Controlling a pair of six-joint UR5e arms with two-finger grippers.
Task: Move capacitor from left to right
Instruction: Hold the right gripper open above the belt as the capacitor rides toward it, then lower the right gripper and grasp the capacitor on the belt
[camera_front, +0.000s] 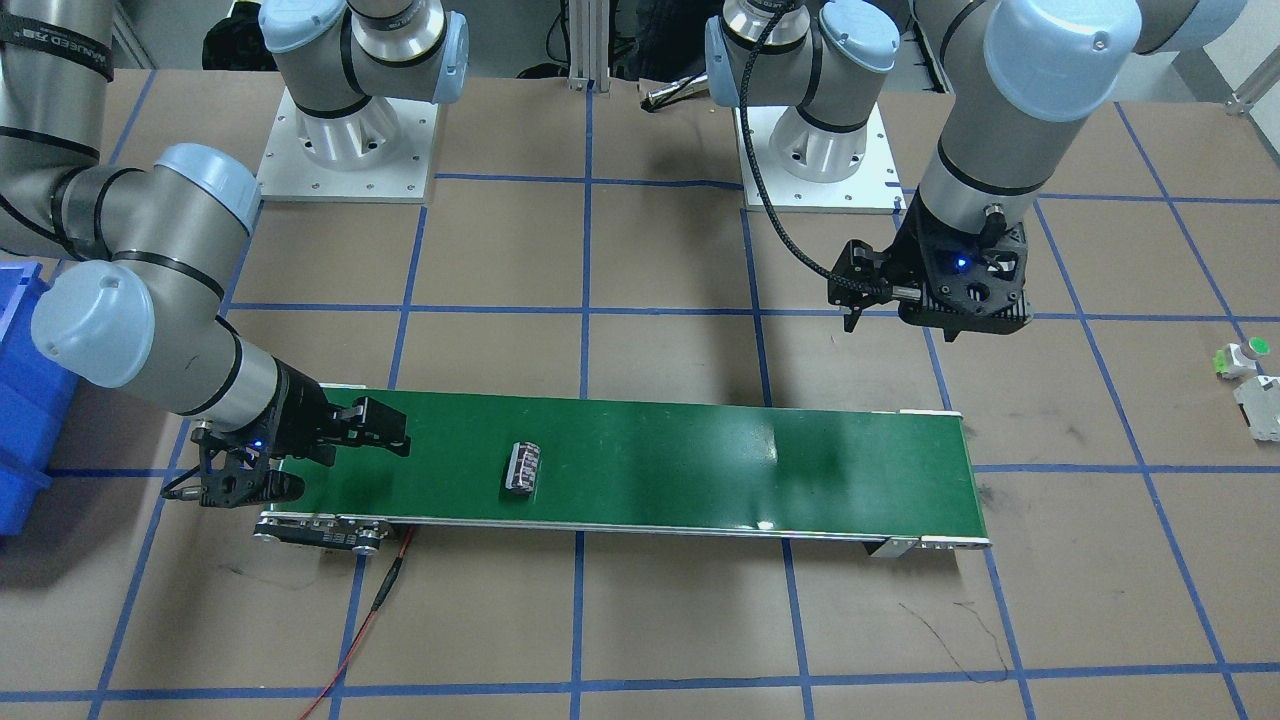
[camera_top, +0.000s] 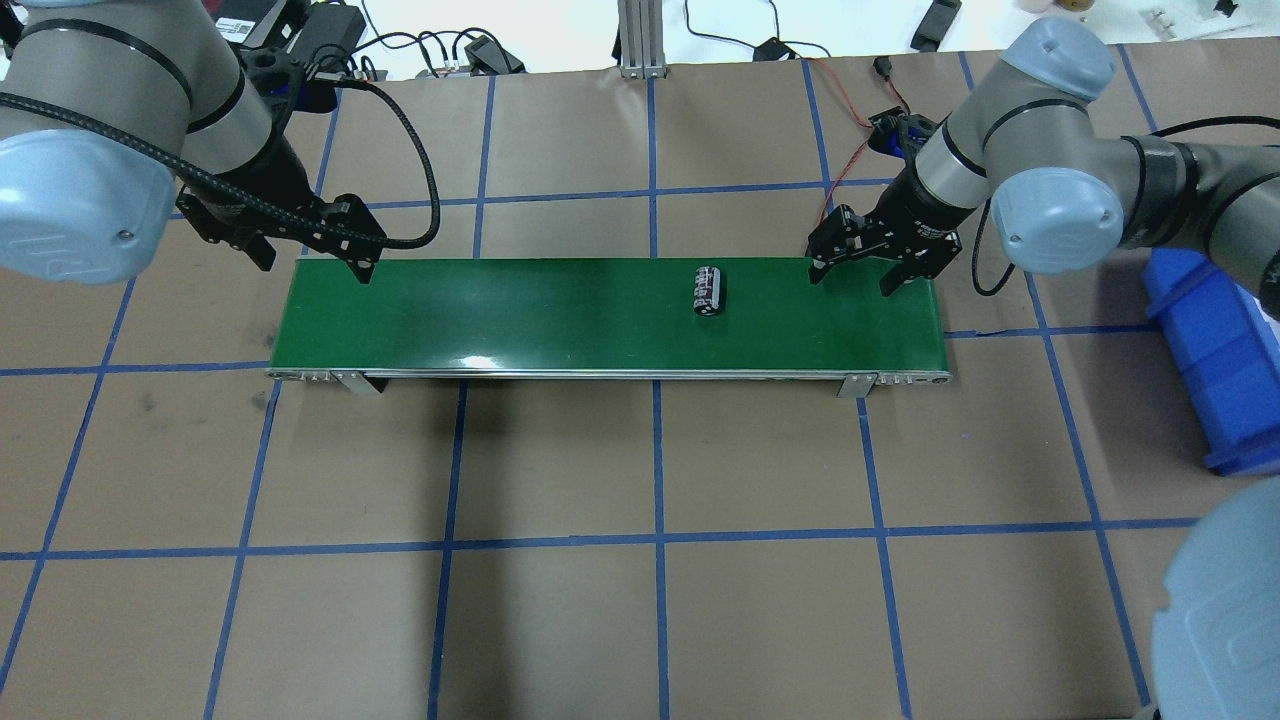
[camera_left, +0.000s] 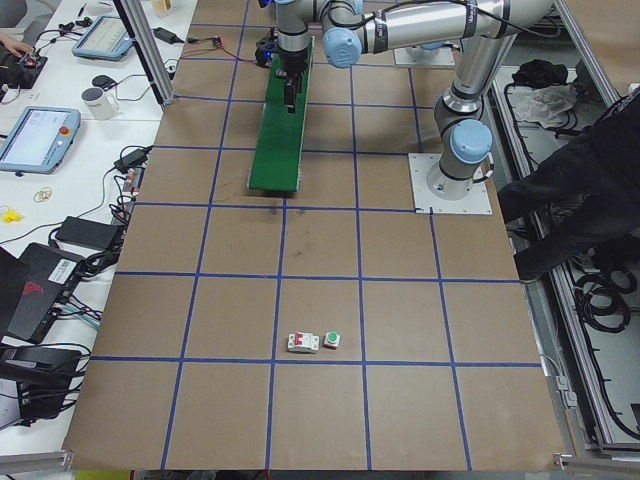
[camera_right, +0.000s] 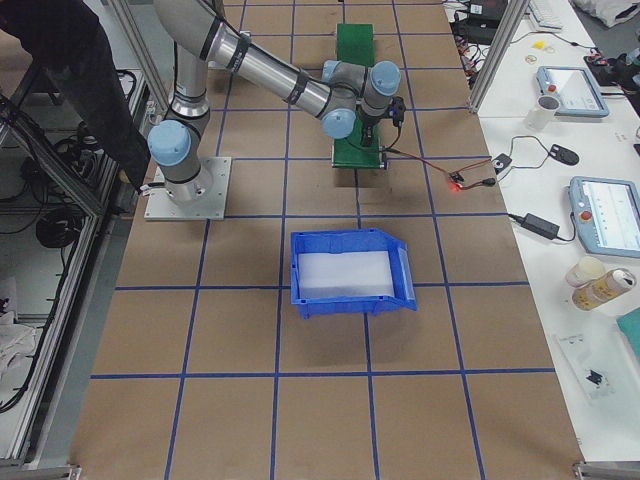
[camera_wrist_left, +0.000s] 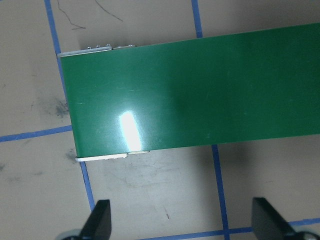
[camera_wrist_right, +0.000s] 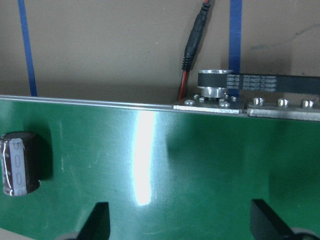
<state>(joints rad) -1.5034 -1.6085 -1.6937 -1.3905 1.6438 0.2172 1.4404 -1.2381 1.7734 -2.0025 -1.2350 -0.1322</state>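
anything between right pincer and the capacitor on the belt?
Nothing: only bare green belt separates the right pincer from the capacitor, clearest in the overhead view.

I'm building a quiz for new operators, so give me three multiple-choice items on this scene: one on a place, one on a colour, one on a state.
1. Where is the capacitor?
A) on the green belt, nearer the right gripper
B) on the green belt, at its far-left end
C) off the belt entirely

2. What colour is the bin on the robot's right?
A) red
B) blue
C) yellow

3. How do the right gripper's jaws stand?
A) shut on the capacitor
B) open, holding nothing
C) shut, empty

Answers:
1 A: the overhead view shows it lying on the belt close to that gripper.
2 B: its walls are plainly blue.
3 B: the right wrist view shows the fingers wide apart with only belt between them.
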